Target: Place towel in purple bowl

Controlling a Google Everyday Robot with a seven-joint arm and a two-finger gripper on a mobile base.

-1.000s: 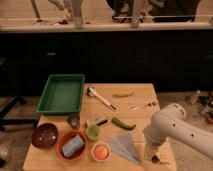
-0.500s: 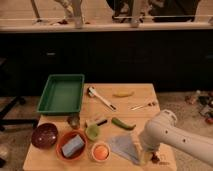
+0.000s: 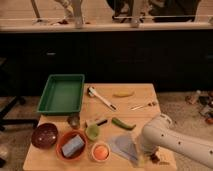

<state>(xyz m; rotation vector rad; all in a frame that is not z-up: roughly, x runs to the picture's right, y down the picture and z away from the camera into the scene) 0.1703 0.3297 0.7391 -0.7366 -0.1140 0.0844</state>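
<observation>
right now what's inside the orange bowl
A blue-grey block lies in the orange bowl, hiding the bowl's floor beneath it. The towel lies on the table; the gripper is low at its right edge.

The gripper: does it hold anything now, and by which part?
It cannot be told. The gripper sits low at the edge of the towel, near the front of the table, but the arm hides whether its jaws are closed on anything.
</observation>
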